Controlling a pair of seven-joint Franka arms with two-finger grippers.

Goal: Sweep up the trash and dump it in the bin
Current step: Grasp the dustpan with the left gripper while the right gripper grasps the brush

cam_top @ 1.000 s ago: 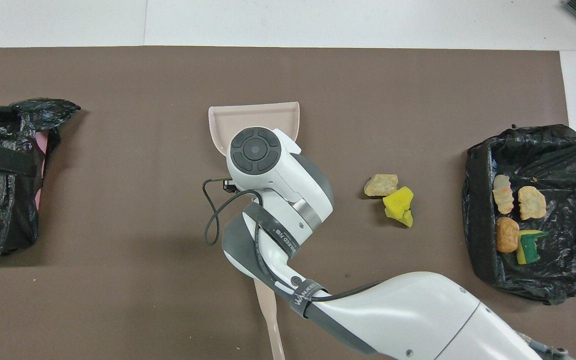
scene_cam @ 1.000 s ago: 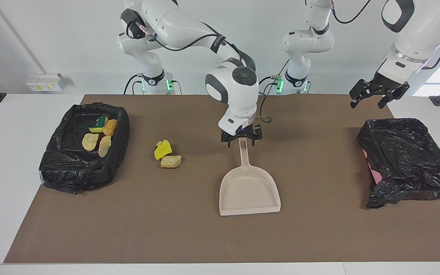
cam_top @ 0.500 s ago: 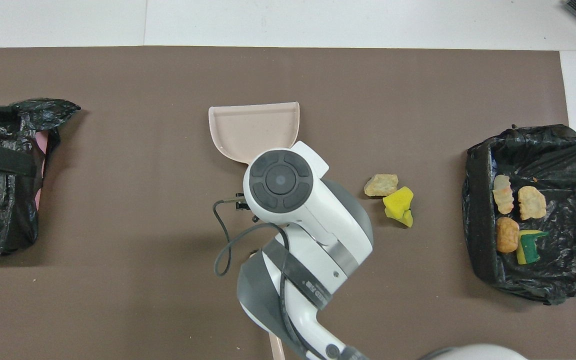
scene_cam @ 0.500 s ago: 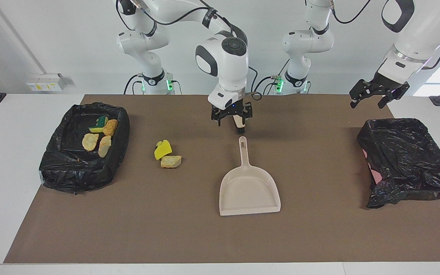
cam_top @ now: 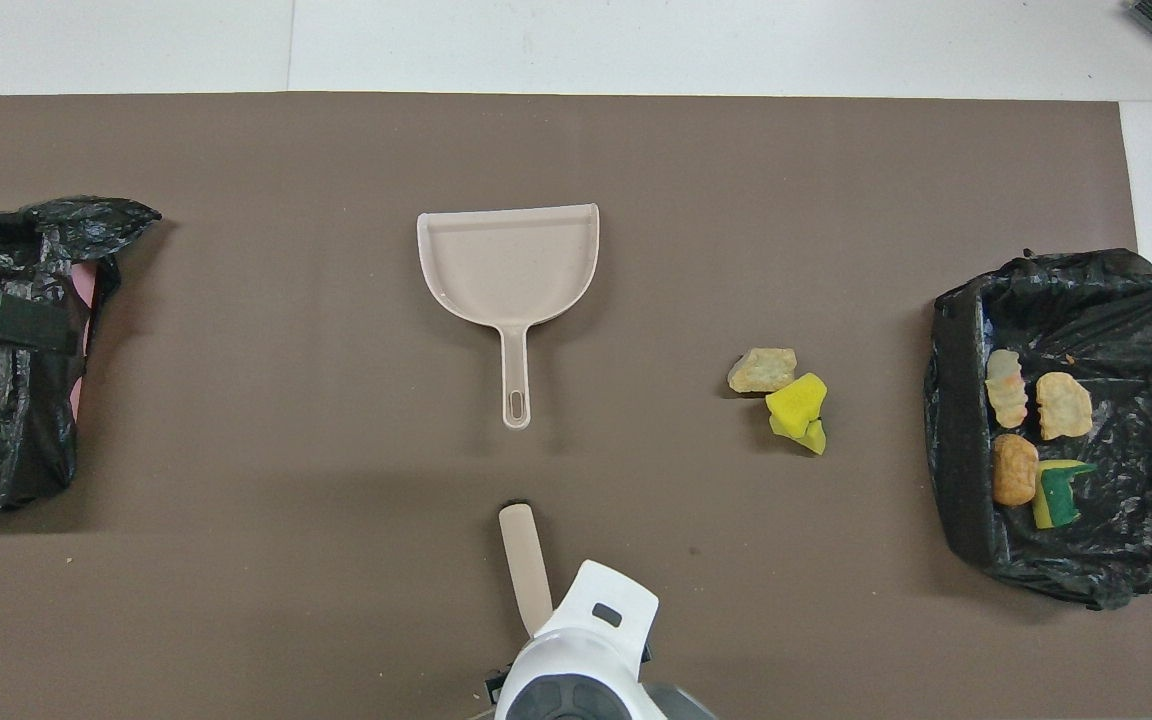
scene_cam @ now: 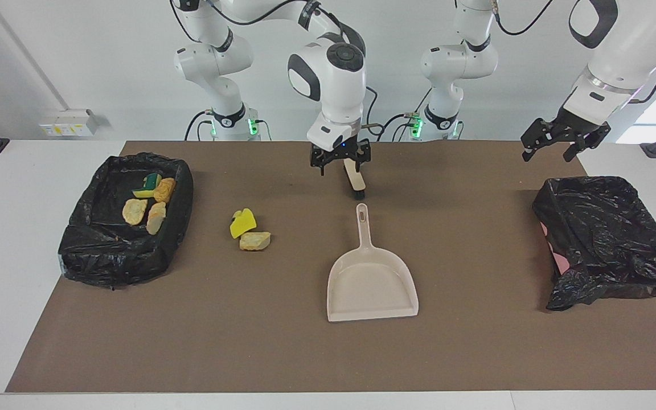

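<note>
**Right gripper** [scene_cam: 340,163]: fingers apart and empty. It has withdrawn from the dustpan [scene_cam: 370,279] handle and now hangs over the brush [scene_cam: 356,185], so sweeping probably comes next.

**Brush:** slim beige handle, dark bristle tip.

**Dustpan:** ahead of the gripper, unmoved; smooth, rigid beige plastic with a flat lip.

**Trash** [scene_cam: 250,230]: off toward the right arm's end, a spongy yellow piece touching a crusty tan lump, still outside the crinkled black-lined bin [scene_cam: 111,262], which holds four scraps.

**Left gripper** [scene_cam: 558,145]: waits raised, fingers spread, near a second bagged bin [scene_cam: 607,239].
</note>
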